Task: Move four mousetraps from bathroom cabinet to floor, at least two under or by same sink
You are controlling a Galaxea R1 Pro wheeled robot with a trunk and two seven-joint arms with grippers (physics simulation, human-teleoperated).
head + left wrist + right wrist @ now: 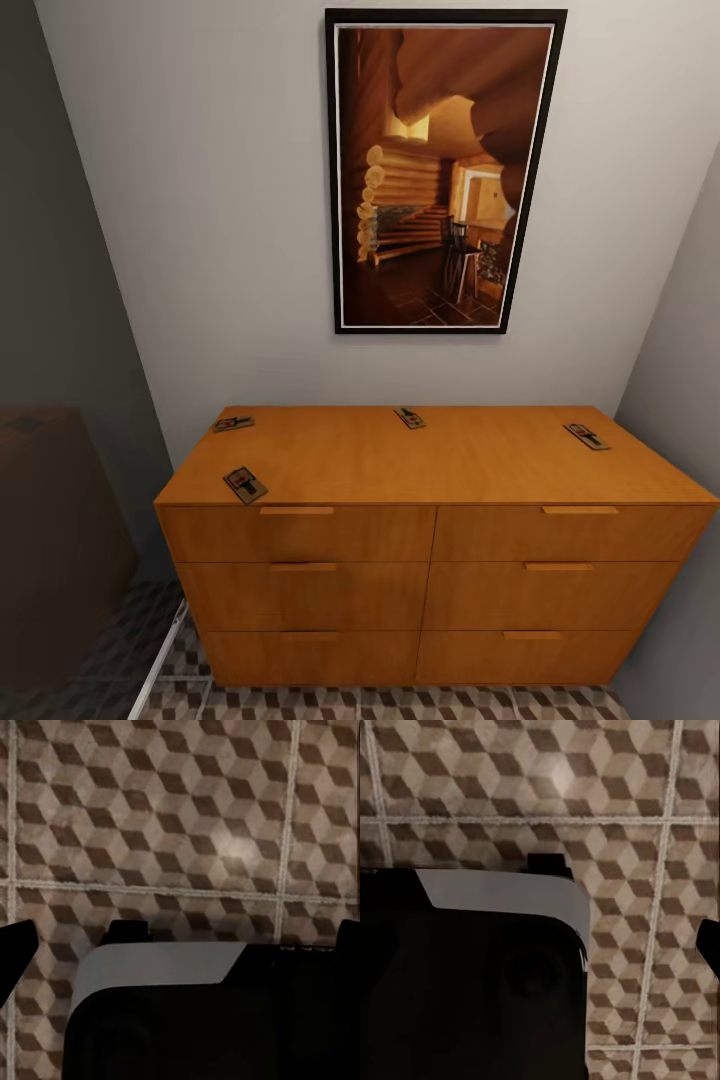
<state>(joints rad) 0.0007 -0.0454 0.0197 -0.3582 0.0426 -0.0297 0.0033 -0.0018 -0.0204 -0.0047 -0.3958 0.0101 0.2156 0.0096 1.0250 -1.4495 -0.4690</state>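
On cabinet (440, 460) top: four mousetraps (245, 484) | cube-tiled floor (400, 703) below

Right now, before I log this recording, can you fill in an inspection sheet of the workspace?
Surface: cabinet top flat and orange-brown, six drawer fronts below, all shut.
Job's things: four mousetraps on the cabinet top: front-left trap near the front edge, back-left trap, middle trap and right trap nearer the wall. None on the floor yet.
Clutter: nothing seen on the cabinet besides the traps.
Grippers: wrist views look down over dark robot body parts at the floor; whether the jaws are open or shut cannot be told.
Cables: nothing seen.
Surroundings: framed picture on the pale wall above the cabinet; cube-pattern tiles below; dark box-like shape at left.
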